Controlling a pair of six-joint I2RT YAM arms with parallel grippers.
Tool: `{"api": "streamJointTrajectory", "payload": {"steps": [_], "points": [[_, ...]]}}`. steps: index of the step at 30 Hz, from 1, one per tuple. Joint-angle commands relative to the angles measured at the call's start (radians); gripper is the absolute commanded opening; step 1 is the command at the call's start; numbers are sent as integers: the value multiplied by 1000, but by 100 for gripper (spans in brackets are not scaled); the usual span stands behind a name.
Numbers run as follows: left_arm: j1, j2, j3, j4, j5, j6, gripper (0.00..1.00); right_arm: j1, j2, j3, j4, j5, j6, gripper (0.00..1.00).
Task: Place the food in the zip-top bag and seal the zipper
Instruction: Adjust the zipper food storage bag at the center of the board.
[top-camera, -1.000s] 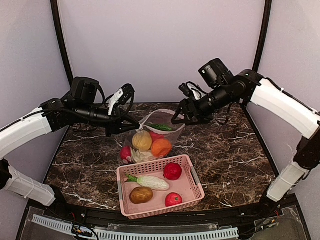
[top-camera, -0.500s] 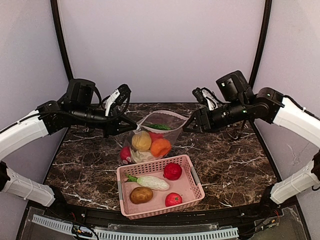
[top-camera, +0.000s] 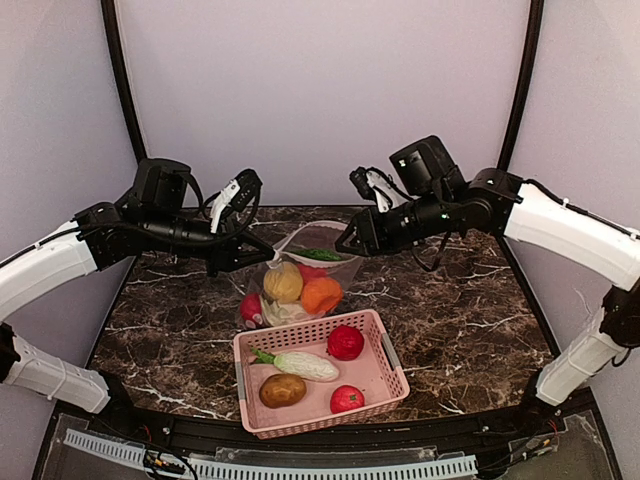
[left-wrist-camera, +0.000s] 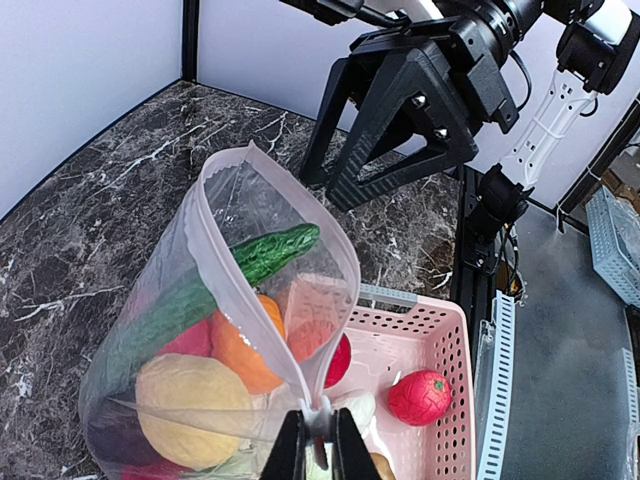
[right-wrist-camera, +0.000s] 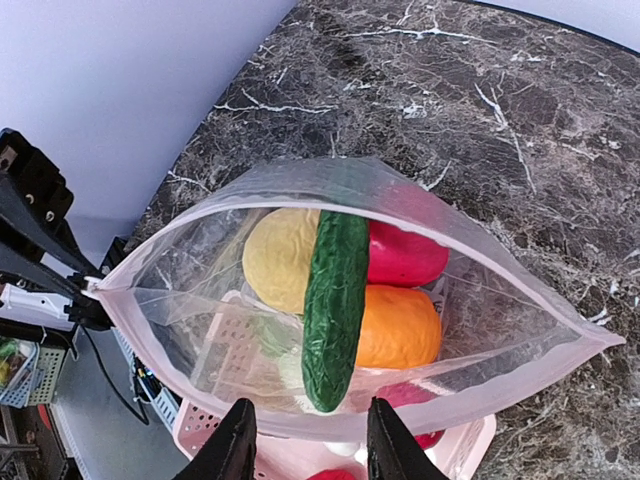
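Jaws of your left gripper (left-wrist-camera: 320, 447) are clenched on a corner of the bag (left-wrist-camera: 205, 215) at its mouth. Just past them, a cucumber (left-wrist-camera: 262, 252) lies atop the food (left-wrist-camera: 190, 395) inside. Your right gripper (right-wrist-camera: 312, 430) hovers with jaws spread over the open mouth, cucumber straight ahead.

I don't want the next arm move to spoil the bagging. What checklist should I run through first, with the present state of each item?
1. Left gripper holding the zip-top bag: ok, shut on the mouth's corner.
2. Right gripper ready to grasp: ok, fingers apart above the open mouth.
3. All food bagged: not ok, four pieces lie in the pink basket.
4. Zipper sealed: not ok, the mouth gapes wide.
5. Cucumber below the zipper line: ok. Its tip rises close to the rim.
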Motion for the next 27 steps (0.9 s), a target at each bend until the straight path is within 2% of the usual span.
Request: {"api": "streamJointTrajectory", "payload": {"steps": [1, 16, 27], "points": [[1, -22, -14, 12, -1, -4, 1, 14, 36, 44, 16, 55, -23, 36], [1, -11, -9, 8, -1, 2, 1, 32, 102, 45, 13, 50, -28, 34], [1, 2, -1, -6, 23, 18, 1, 33, 114, 68, 30, 73, -43, 21]]}}
